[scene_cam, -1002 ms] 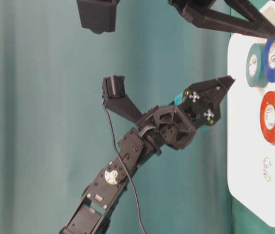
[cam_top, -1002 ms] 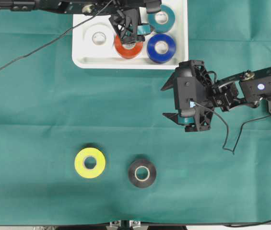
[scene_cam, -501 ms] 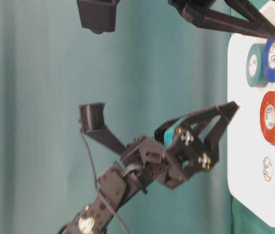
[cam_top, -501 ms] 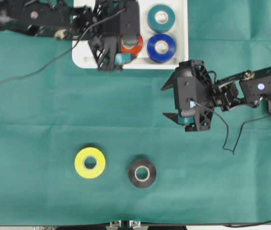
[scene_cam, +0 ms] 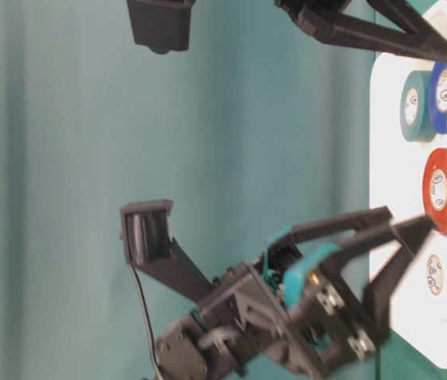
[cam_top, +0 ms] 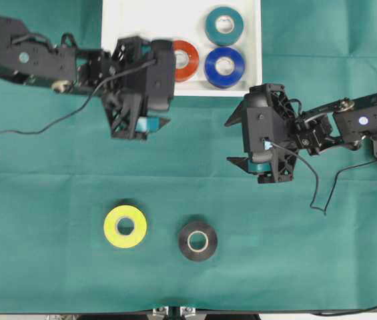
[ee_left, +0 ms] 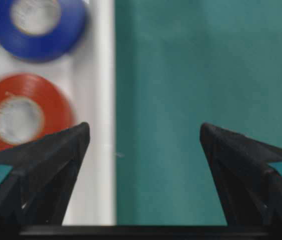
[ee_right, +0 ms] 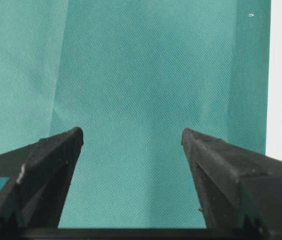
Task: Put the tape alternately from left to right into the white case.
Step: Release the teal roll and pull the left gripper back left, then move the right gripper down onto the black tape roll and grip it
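The white case lies at the back. In it sit a teal roll, a blue roll and a red-orange roll. The white roll shows only at table level, because my left arm covers it from overhead. On the cloth in front lie the yellow roll and the black roll. My left gripper hangs open and empty above the case's near rim. The right gripper is open and empty over bare cloth, in front of the case's near right corner.
Green cloth covers the table. A black cable trails from the left arm across the cloth. Another cable loops below the right arm. The table's front edge runs just below the two loose rolls.
The left gripper has drawn back from over the red-orange roll, moving out across the case's near rim to the front left, empty. The roll stays in the case. The right arm has not moved.
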Controlling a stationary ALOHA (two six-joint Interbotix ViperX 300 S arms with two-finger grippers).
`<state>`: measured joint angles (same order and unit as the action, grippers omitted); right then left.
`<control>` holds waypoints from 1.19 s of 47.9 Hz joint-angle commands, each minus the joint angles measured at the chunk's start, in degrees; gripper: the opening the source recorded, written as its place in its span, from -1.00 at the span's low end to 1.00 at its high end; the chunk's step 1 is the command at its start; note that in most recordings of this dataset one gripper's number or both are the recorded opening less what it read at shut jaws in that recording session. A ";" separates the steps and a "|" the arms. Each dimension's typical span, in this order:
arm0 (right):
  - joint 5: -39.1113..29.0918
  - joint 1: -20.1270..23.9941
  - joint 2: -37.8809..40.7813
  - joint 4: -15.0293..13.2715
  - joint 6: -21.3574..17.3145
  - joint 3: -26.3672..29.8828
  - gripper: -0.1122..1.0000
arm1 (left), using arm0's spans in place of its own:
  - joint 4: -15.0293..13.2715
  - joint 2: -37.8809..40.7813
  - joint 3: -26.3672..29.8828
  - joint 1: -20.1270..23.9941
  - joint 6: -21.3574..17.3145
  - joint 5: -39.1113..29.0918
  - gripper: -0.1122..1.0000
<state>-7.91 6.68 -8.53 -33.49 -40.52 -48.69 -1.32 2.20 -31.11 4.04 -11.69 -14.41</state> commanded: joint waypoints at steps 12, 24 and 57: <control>0.35 0.09 -0.62 0.00 0.00 0.35 0.77 | -0.18 -5.45 -4.22 -4.31 0.09 0.09 0.37; 0.44 0.09 -0.62 -0.09 0.00 0.44 0.77 | -0.18 -8.35 -8.70 -5.19 0.18 0.44 0.37; 0.44 1.85 -0.70 0.62 -0.18 1.32 0.77 | -0.26 -9.14 -10.55 -5.19 0.35 0.62 0.37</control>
<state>-7.91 7.65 -8.53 -33.13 -40.61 -48.78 -1.41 -5.45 -42.01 -0.97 -11.43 -14.15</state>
